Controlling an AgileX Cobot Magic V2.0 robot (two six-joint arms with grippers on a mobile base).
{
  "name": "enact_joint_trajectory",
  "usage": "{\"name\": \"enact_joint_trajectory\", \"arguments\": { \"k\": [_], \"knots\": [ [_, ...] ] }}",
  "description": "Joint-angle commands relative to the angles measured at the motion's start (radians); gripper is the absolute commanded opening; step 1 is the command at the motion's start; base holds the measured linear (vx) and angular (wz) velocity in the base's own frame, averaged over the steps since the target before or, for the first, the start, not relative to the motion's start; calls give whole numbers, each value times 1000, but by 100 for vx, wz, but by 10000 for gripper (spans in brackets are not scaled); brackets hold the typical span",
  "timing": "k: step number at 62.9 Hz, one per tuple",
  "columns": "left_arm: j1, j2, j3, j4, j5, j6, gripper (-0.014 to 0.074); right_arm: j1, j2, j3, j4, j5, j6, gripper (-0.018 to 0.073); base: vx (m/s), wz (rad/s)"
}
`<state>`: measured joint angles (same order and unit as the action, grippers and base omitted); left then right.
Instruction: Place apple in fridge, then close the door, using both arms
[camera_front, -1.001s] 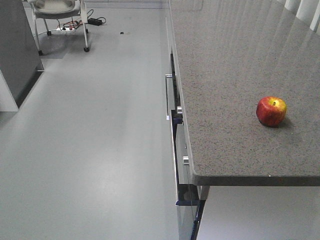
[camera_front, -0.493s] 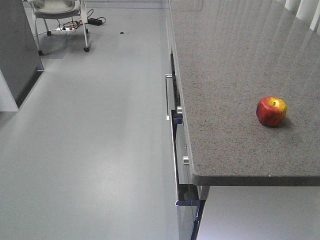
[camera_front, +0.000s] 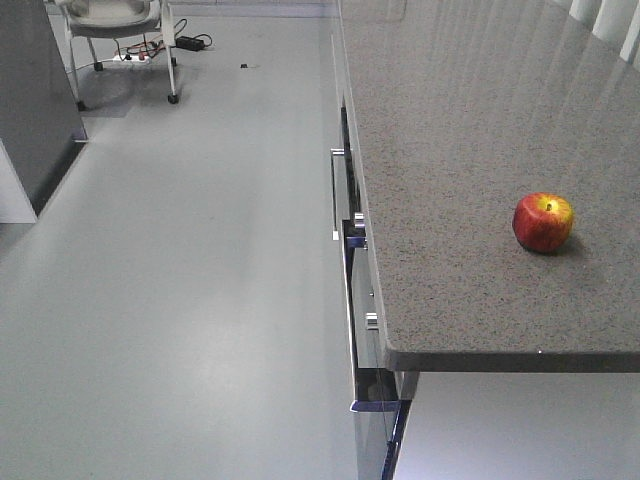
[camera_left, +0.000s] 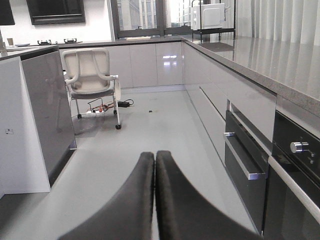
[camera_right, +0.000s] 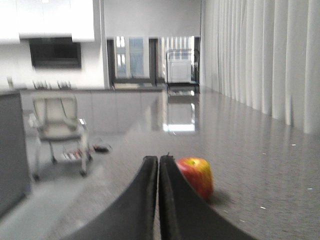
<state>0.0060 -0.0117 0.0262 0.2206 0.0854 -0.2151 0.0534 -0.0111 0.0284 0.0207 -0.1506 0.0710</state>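
While the apple (camera_front: 543, 222) sits upright on the grey speckled countertop (camera_front: 450, 120), toward its right side and back from the front edge, both arms hold nothing. The left fingers (camera_left: 147, 185) are pressed together over the floor (camera_left: 150, 125) beside the oven (camera_left: 295, 165). The right fingers (camera_right: 150, 190) are likewise pressed together, with the apple just beyond them, slightly to their right.

A pale grey glossy floor (camera_front: 180, 300) runs beside a long speckled grey counter (camera_front: 450, 130) with a built-in oven (camera_left: 295, 170) beneath. Light cabinets (camera_left: 145, 62) line the far wall. A white wheeled chair (camera_left: 92, 75) stands over tangled cables (camera_left: 102, 106). The windows (camera_left: 142, 15) are bright, and white curtains (camera_right: 260, 60) hang on the right.
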Motion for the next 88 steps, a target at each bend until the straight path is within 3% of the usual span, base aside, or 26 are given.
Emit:
{"name": "enact_joint_trajectory", "arguments": {
  "k": [1,15,25,32,39,47,55,72,88],
  "knots": [
    [-6,-15,28,-7,-76,-2,-7,-3,-14,-9,59,-88,51,-3,0,0],
    [-6,-15,28,-7,-76,-2,-7,-3,103,-328,59,250,0,-3,0,0],
    [-6,-15,28,-7,-76,-2,-7,-3,308,-636,3,492,-43,-1,0,0],
    [-6,-15,28,-7,-76,-2,-7,-3,465,-806,-35,587,-51,36,0,0],
    [-6,-15,28,-7,-76,-2,-7,-3,590,-929,-38,638,-87,176,0,0],
    [-6,-15,28,-7,-76,-2,-7,-3,688,-987,-45,578,-111,494,0,0],
    [-6,-15,28,-7,-76,-2,-7,-3,741,-987,-44,527,-118,729,0,0],
    [-6,-15,28,-7,-76,-2,-7,-3,887,-1030,-67,554,-121,696,0,0],
    [-6,-15,28,-7,-76,-2,-7,-8,1168,-1235,-70,681,-117,668,0,0]
  ]
}}
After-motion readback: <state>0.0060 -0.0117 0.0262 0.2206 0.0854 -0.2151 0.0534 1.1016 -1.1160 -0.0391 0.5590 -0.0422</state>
